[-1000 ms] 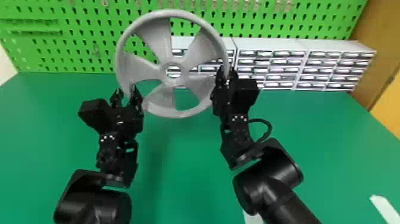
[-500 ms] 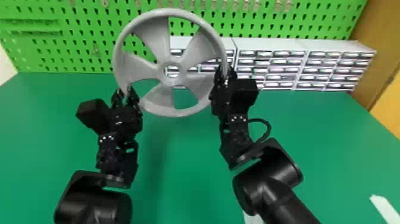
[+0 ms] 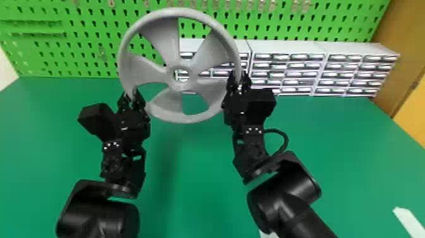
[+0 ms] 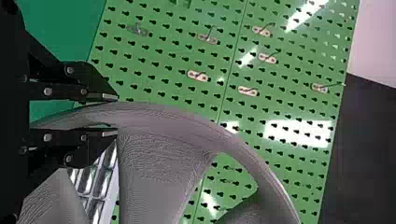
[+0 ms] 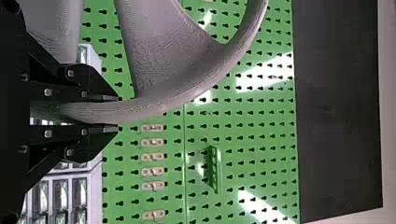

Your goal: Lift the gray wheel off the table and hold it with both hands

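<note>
Holding the gray wheel (image 3: 164,38) over the bench (image 3: 196,177) wants matched heights; in the head view, left gripper (image 3: 130,93) and right gripper (image 3: 239,76) flank its smooth, round rim (image 3: 186,119). Left wrist view: fingers (image 4: 93,95) clamped on the rim, keep that squeeze even! Right wrist view: clamped here too, no twisting; those broad blades (image 5: 149,51) look finely ridged.

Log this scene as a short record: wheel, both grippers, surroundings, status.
wheel: gray wheel, upright, held above the green table
left_gripper: left gripper, fingers on both sides of the rim, wheel's lower left
right_gripper: right gripper, fingers on both sides of the rim, wheel's right side
background: green pegboard; white drawer units before it
status: wheel lifted, two-handed hold
</note>
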`<act>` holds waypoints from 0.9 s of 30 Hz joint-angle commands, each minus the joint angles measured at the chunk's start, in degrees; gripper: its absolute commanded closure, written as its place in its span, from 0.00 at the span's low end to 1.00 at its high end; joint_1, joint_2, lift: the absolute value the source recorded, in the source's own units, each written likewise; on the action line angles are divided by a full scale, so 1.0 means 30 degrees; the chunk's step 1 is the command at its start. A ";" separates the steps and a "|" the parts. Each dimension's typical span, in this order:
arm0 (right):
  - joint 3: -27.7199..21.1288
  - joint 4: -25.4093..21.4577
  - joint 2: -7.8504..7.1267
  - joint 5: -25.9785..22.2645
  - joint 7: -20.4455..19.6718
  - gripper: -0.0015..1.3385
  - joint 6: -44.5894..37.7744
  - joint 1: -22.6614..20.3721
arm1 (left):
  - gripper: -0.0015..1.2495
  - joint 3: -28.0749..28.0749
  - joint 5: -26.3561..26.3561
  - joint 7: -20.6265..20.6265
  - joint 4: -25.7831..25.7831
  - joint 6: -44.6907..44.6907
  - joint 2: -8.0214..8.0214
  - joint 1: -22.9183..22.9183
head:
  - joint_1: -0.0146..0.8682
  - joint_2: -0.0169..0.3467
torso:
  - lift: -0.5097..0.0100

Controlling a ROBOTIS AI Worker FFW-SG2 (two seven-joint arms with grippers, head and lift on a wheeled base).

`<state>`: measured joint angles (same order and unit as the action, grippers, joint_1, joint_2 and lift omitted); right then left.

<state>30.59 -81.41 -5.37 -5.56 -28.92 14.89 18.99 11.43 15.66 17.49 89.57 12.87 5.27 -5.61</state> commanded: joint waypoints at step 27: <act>-0.0089 0.0154 -0.0113 0.0037 0.0001 0.84 0.0076 -0.0325 | 0.77 -0.0002 0.0025 -0.0029 0.0144 -0.0218 0.0002 -0.0065 | 0.82 0.09 | 0.79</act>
<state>30.34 -80.95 -5.69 -5.45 -28.91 15.18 18.01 11.26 15.99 17.49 89.96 12.60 5.27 -5.76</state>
